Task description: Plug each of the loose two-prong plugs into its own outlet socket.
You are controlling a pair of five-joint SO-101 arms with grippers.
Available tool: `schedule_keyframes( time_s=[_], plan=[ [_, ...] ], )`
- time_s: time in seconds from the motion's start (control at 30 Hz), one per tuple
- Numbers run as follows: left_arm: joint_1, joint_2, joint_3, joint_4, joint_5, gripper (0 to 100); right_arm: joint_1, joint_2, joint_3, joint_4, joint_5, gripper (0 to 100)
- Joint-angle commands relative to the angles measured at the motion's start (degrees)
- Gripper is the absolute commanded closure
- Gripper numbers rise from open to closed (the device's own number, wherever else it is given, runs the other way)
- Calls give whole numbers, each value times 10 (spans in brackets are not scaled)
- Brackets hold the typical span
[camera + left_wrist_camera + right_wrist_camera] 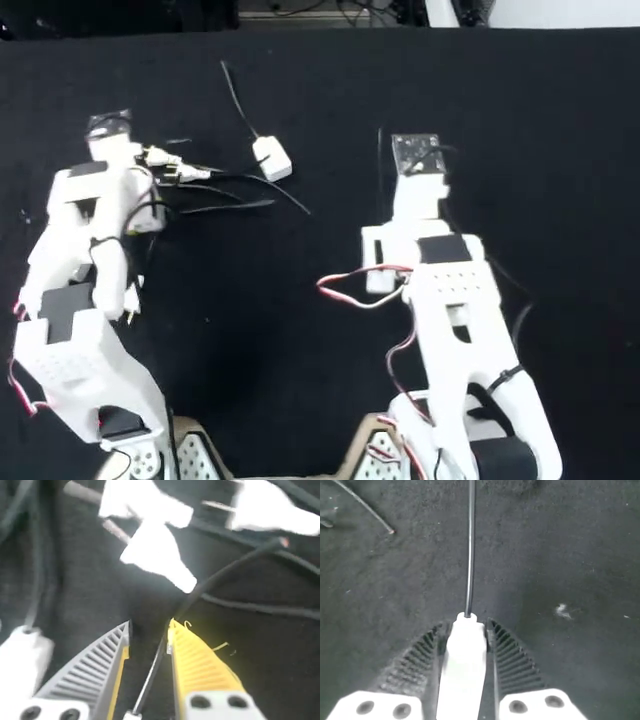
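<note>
My right gripper [465,626] is shut on a white corded piece [462,665], whose black cord [469,545] runs straight ahead over the black table. In the high view this gripper [415,152] sits at the table's middle. My left gripper [149,630] is at the far left, just short of a cluster of white two-prong plugs [156,551]. A thin black cord [210,580] passes between its grey and yellow fingers [200,665], and a white end [131,715] shows deep between them. A white block [272,158] with its own cord lies between the arms.
Loose black cords [235,195] trail right from the left cluster. Another white plug body [24,652] lies beside the left gripper. The table's right half [560,180] is bare black cloth. Red and white servo wires [350,290] hang off the right arm.
</note>
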Motion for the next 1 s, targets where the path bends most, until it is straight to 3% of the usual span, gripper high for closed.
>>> schedule_keyframes(
  time_s=[0.0,0.27,0.43,0.53,0.73,0.97],
  plan=[
    [-22,-7,-30,18,4,869,-57,0,5,2,7,987],
    [-57,-7,-124,160,4,869,-210,3,28,1,70,972],
    [-83,-7,-169,230,4,869,-280,3,28,1,69,796],
    [-90,-7,-175,248,2,869,-285,-1,27,2,70,775],
    [-92,-24,-167,249,-9,869,-262,0,28,4,76,834],
    [-78,-201,-76,244,-48,869,-239,3,46,11,155,858]
  ],
)
